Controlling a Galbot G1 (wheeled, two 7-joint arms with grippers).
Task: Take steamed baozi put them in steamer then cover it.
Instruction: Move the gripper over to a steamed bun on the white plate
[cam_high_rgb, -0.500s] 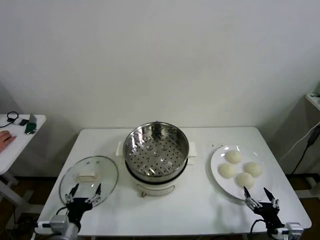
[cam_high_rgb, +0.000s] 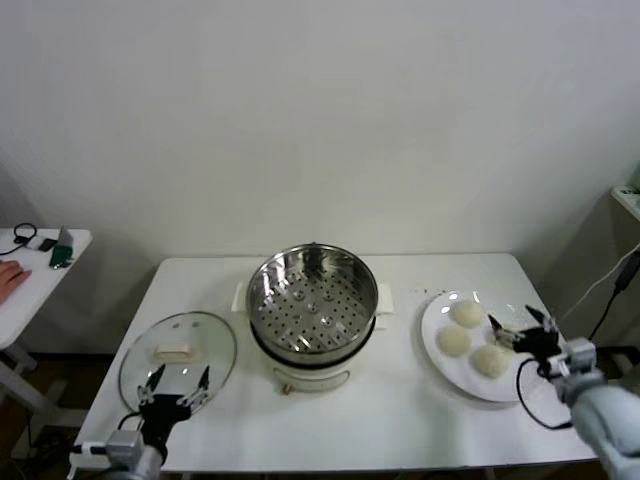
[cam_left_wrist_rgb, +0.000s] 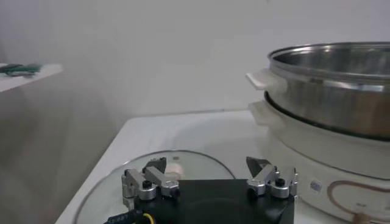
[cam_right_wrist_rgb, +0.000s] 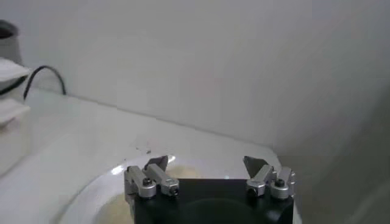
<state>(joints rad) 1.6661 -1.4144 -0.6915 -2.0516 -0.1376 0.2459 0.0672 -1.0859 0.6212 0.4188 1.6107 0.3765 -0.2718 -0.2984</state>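
Looking down, the head view alone shows the empty steamer (cam_high_rgb: 312, 305) mid-worktop (cam_high_rgb: 400, 420), its perforated tray bare. Four off-white baozi (cam_high_rgb: 455, 342) sit on the plate (cam_high_rgb: 440, 365) at 3 o'clock, the right pincer (cam_high_rgb: 517, 327) spread above them. The left pincer (cam_high_rgb: 178, 387), apart, hovers at the cover (cam_high_rgb: 178, 352), 8 o'clock.

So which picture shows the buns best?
The head view: three buns show clearly on the white plate, with the open right gripper over the fourth. The right wrist view shows only the plate rim and a pale blur inside it. The left wrist view shows none.
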